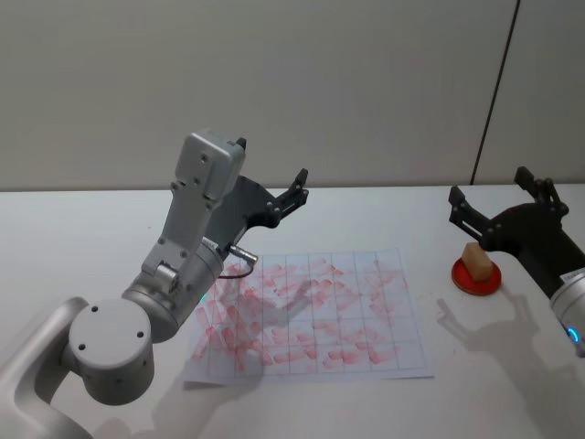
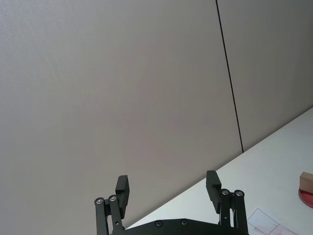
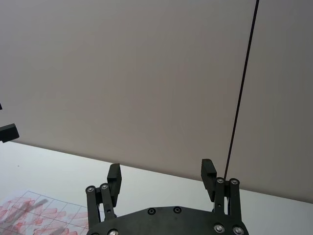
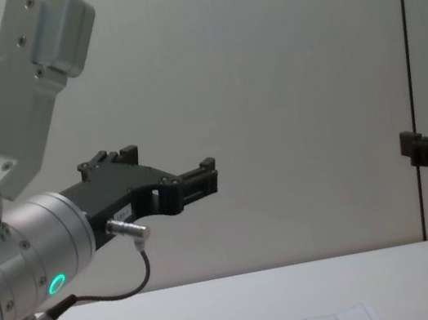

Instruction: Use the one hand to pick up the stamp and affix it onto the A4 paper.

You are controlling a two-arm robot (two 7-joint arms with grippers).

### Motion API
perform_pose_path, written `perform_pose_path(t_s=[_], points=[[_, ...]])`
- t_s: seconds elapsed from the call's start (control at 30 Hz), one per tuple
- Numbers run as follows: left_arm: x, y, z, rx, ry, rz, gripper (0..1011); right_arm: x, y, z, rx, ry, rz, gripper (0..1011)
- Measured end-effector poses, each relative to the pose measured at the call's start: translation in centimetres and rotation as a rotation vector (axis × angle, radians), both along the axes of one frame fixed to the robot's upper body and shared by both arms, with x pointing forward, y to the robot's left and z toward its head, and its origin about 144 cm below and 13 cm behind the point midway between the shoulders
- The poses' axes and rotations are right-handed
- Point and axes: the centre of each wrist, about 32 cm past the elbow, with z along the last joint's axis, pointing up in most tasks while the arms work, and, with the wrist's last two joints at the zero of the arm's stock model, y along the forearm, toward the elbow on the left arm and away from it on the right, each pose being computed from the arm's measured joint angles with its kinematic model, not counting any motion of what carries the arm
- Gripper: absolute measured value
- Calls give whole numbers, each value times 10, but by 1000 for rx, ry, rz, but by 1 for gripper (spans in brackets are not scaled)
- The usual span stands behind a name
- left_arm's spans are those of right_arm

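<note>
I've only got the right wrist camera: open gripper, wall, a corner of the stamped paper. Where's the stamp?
Observer: The stamp stands on a red disc on the table, right of the A4 paper, not on it.
Operator: Is my right gripper near it?
Observer: The right gripper hangs in the air by the stamp, not touching it.
Operator: And the left arm?
Observer: The left gripper is raised well above the table near the paper, open and empty.

You'll see a red disc (image 1: 477, 288) toward the right edge of the white table (image 1: 91, 229), backed by a grey wall (image 1: 274, 82) with a dark seam (image 1: 494, 91).
</note>
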Motion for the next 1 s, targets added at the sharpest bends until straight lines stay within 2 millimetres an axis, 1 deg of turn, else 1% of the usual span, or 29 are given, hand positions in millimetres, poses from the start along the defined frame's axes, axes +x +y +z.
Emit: perform_pose_path(t_s=[1.0], points=[[0, 0, 0, 0, 0, 0, 1001, 2, -1, 1, 0, -3, -3, 1001]])
